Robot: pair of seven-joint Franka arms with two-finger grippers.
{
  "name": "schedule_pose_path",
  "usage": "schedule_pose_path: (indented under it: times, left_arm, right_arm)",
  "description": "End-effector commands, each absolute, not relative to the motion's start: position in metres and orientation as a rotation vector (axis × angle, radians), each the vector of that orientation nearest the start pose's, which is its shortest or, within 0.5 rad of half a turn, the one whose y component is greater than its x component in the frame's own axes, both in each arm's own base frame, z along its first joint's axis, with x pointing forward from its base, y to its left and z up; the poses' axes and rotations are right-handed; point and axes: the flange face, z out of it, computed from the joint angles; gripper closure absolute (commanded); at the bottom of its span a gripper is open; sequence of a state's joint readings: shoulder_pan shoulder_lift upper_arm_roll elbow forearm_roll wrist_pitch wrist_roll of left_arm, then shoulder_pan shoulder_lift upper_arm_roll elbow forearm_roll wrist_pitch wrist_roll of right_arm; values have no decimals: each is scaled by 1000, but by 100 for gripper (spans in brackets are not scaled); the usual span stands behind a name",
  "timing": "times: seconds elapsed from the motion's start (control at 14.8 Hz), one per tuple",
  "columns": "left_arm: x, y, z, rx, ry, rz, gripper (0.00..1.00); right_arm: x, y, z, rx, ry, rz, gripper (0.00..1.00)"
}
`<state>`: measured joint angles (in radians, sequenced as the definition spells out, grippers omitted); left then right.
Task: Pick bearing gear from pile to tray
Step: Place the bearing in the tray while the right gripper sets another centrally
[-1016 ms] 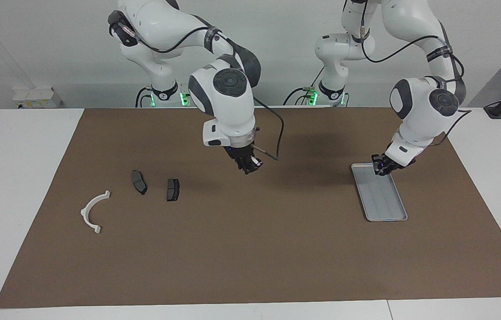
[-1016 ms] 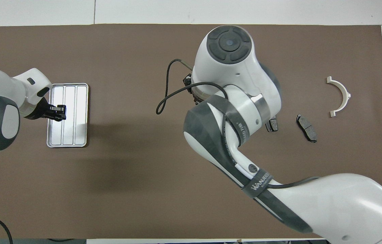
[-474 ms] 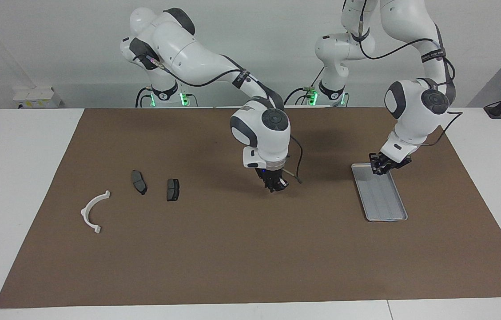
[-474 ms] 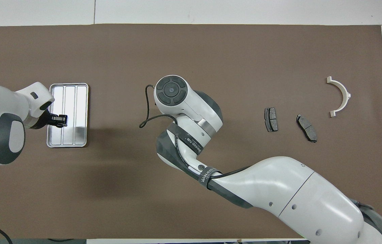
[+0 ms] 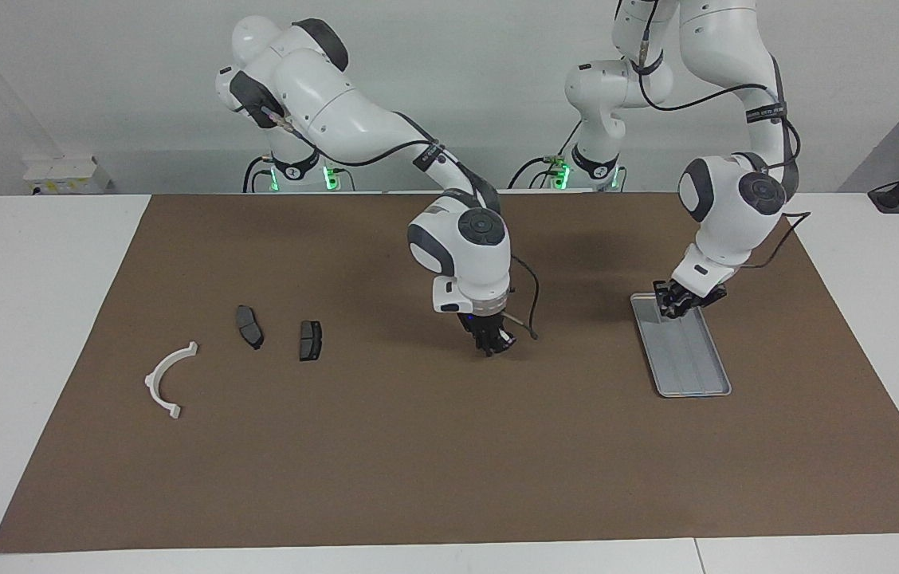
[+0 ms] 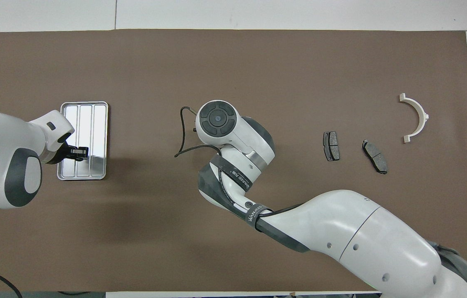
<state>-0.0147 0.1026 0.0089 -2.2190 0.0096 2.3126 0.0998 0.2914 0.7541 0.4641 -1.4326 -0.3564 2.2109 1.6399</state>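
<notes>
1. Since a second ago, the right gripper (image 5: 495, 344) has swung from above the mat's middle down to just over the bare brown mat (image 5: 418, 462), and the left gripper (image 5: 669, 307) has slid toward the end of the tray nearer the robots.
2. No bearing gear can be made out anywhere; whether either gripper carries a small part cannot be told.
3. What is left of the pile lies toward the right arm's end of the table: two dark grey brake-pad-shaped plates (image 5: 250, 326) (image 5: 310, 340) side by side, close but apart, and a white curved half-ring bracket (image 5: 168, 379) farther out toward that end and slightly farther from the robots.
4. At the left arm's end of the mat sits the shallow rectangular silver-grey metal tray (image 5: 692, 367) with raised rim and lengthwise ridges, well apart from the plates.
5. Reaching in from its base, the left gripper hangs low over the end of the tray nearer the robots; its fingertips stand slightly apart, and what lies between them cannot be told.
6. Between plates and tray, the right gripper points down at bare mat with its fingertips slightly apart.
7. White tabletop (image 5: 35, 319) borders the mat on all sides.
</notes>
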Motion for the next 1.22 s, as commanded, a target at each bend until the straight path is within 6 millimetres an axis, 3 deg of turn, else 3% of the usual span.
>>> schedule_pose_path:
  times: [0.0,0.07,0.14,0.2,0.27,0.47,0.68,0.75,0.88,0.95,1.15]
  left_arm:
    - [536,5,321,-3133,178,-9,92]
    - [536,5,317,-3133,178,-2,92]
    - [535,6,313,-3133,176,-7,92]
    - [533,5,309,-3133,176,-7,92]
    - [532,5,308,-3133,176,-12,92]
    - [530,4,304,-3132,179,-19,90]
    - [529,2,298,-3132,181,-19,87]
    - [530,2,296,-3132,181,-21,77]
    - [530,2,295,-3132,186,-21,40]
    - [530,1,295,-3132,188,-17,31]
    - [536,1,308,-3134,188,46,21]
  right_arm:
    - [582,431,285,-2782,1216,-76,100]
    - [583,430,285,-2785,1221,-75,100]
    - [583,430,284,-2789,1223,-73,75]
    - [585,427,287,-2791,1231,-75,10]
    - [587,425,290,-2802,1240,-76,0]
    - [611,402,320,-2814,1279,-96,0]
    - [640,346,360,-2852,1197,-110,0]
    - [647,327,373,-2866,1140,-90,0]
    - [660,286,397,-2892,1020,-47,0]
    - [665,261,401,-2928,967,-31,0]
    - [674,206,416,-3030,757,-11,0]
